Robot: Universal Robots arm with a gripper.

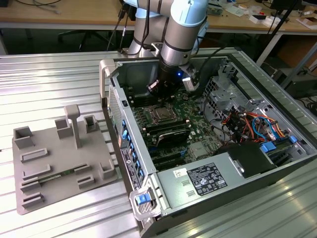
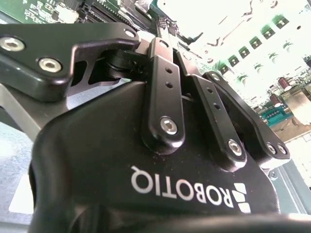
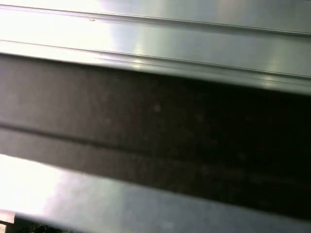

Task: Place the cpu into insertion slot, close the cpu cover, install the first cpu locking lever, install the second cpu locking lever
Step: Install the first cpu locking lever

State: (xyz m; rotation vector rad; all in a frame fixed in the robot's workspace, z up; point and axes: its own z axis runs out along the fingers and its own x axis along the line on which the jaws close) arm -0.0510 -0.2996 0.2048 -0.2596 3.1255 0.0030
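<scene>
The gripper [image 1: 157, 88] hangs low inside the open computer case [image 1: 277, 163], near the case's far wall, just beyond the insertion slot [image 1: 161, 114] on the green motherboard [image 1: 195, 131]. In the exterior view the slot shows a silvery square at its middle framed by a metal rim, which looks like the cpu [image 1: 162, 115] lying in place with the cpu cover [image 1: 153, 110] around it; whether the cover is fully down or the locking levers are latched is too small to tell. The arm [image 1: 181, 29] comes down steeply from above, probably so the gripper can work at the socket's far edge without fouling the case walls. The jaws are together, with nothing between them. Beside the case, toward the exterior view's left, a grey fixture tray [image 1: 59, 163] sits on the ribbed metal surface [image 1: 44, 84].
</scene>
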